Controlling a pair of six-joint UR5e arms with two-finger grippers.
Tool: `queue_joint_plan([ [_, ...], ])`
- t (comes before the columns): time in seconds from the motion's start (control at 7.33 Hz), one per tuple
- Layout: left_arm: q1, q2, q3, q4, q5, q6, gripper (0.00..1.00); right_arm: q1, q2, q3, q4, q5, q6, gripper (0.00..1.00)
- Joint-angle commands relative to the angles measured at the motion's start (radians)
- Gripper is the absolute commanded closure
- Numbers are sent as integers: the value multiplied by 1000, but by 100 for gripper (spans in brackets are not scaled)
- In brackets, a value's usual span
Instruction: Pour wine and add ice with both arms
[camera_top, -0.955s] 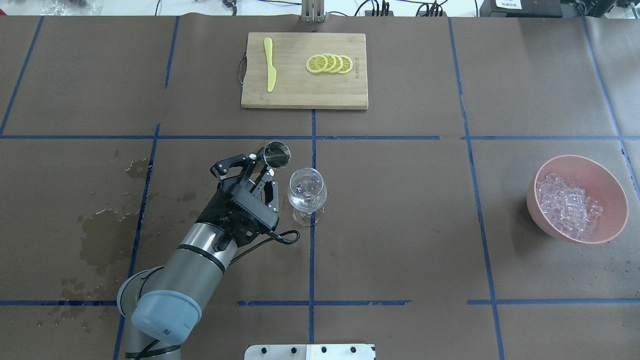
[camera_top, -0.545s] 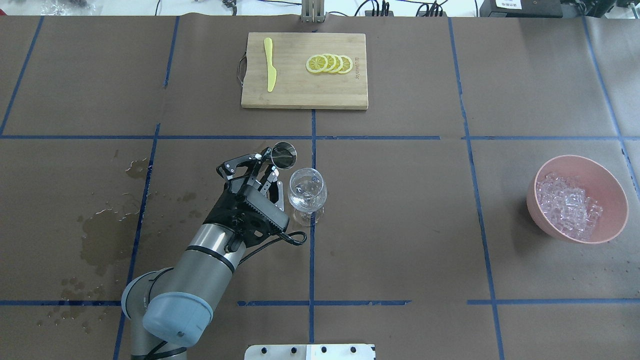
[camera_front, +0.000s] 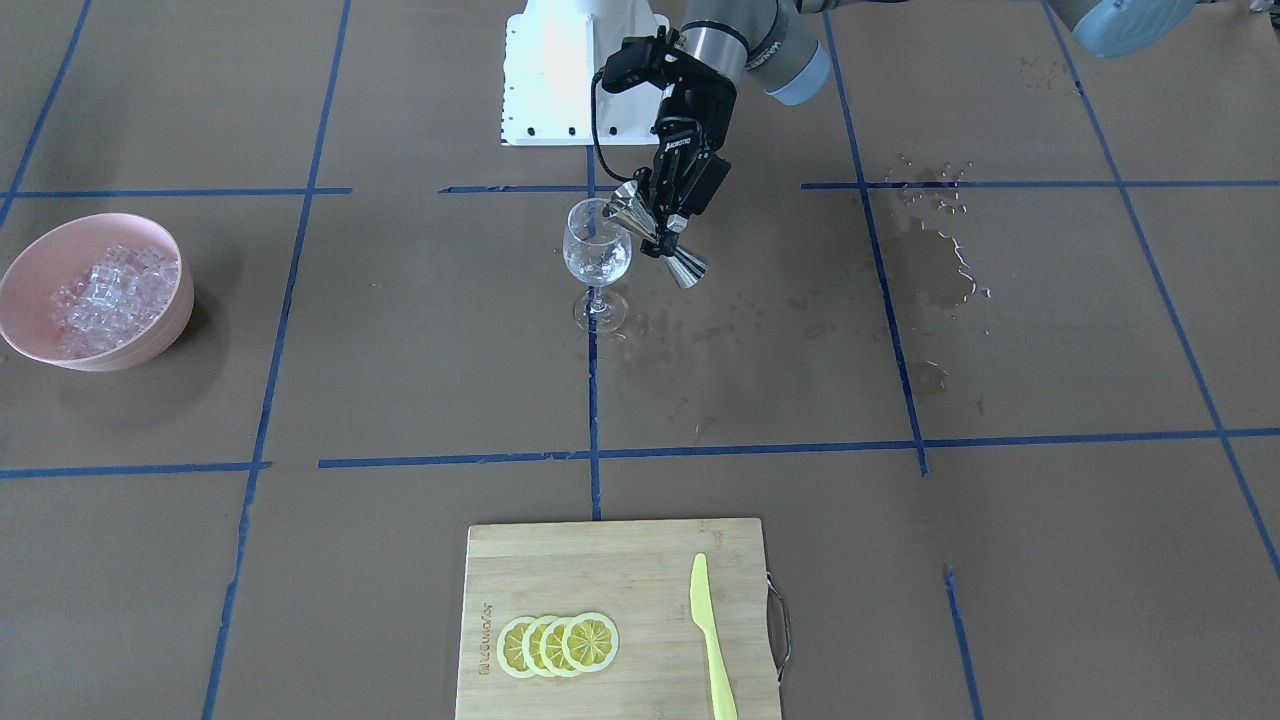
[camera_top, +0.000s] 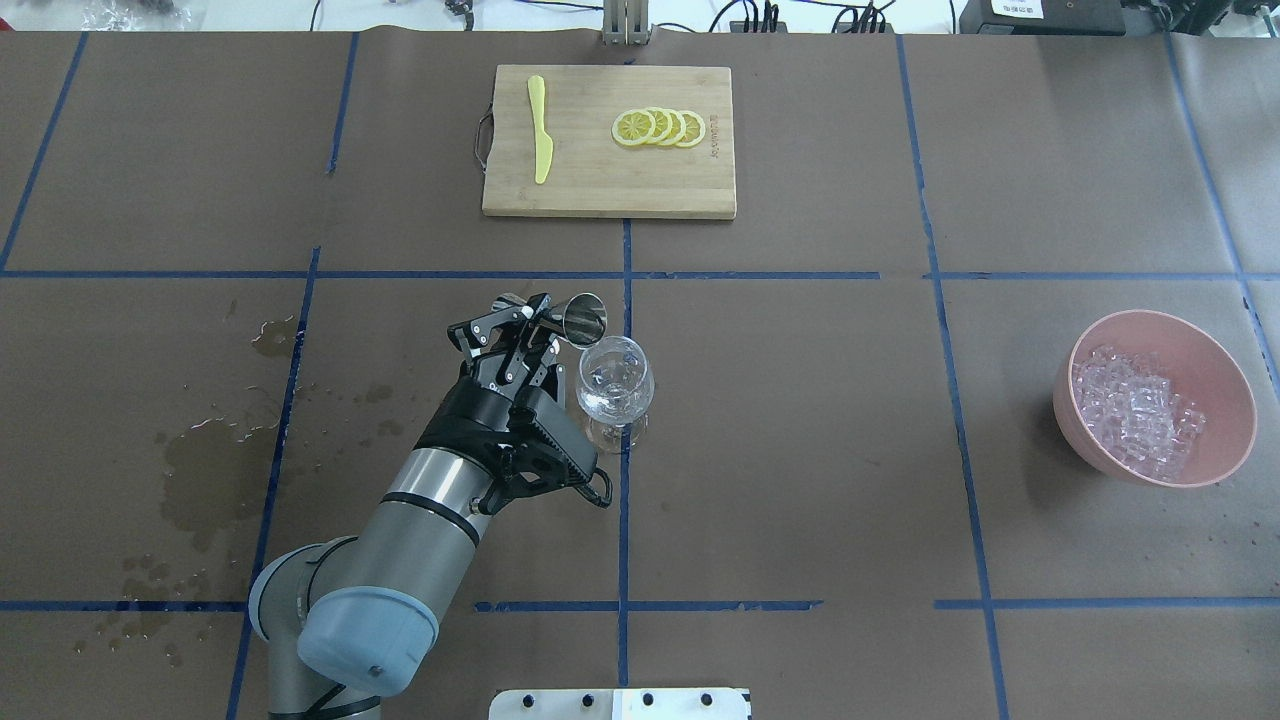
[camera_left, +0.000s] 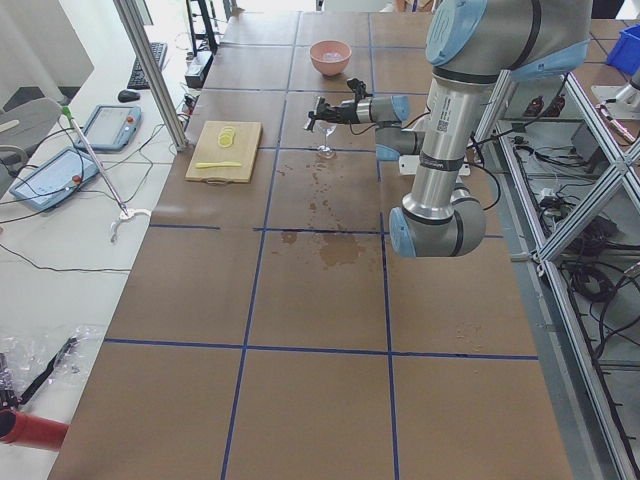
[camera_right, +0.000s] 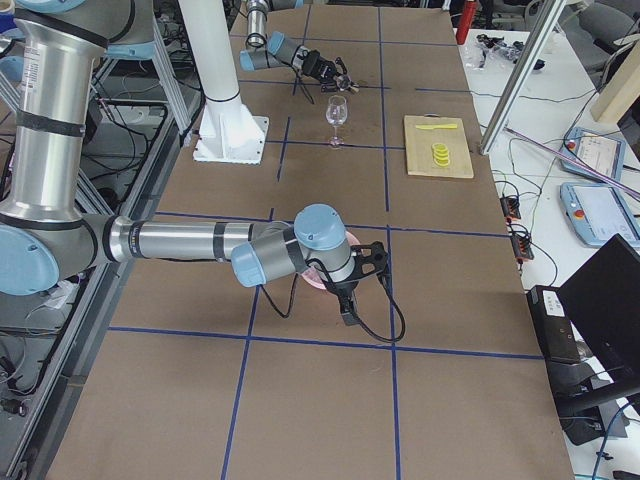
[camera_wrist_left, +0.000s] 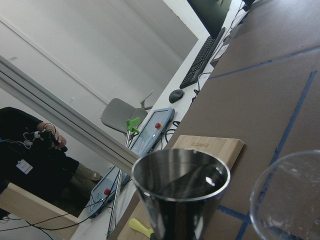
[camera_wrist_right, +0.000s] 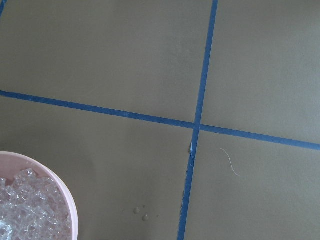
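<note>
Steel jigger (camera_top: 583, 318) is pinched at the waist in your left gripper (camera_top: 538, 322). It's tipped over with its mouth right by the wine glass (camera_top: 615, 385) rim, roughly 11 o'clock of the glass from overhead.

Heads up: that mouth looks like it's at the edge of the rim, not properly over the cup. If you roll further from here, I reckon part of the pour runs down the outside onto the paper. There are wet patches (camera_top: 205, 470) out at 9 o'clock. Clip the rim with the jigger's lip and that thin-stemmed glass probably tips.

The ice (camera_top: 1135, 410) sits heaped in the pink bowl (camera_top: 1225, 450), well away at 3 o'clock. Your right gripper (camera_right: 370, 258) hangs by that bowl, but it only shows in the side view, where it's spread open.
</note>
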Motion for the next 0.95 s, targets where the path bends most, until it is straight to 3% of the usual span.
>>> queue_joint_plan([
  [0.0, 0, -2, 0, 0, 11, 99, 100, 0, -3, -1, 0, 0, 0, 0],
  [0.82, 6, -15, 0, 0, 43, 394, 100, 0, -9, 1, 0, 0, 0, 0],
])
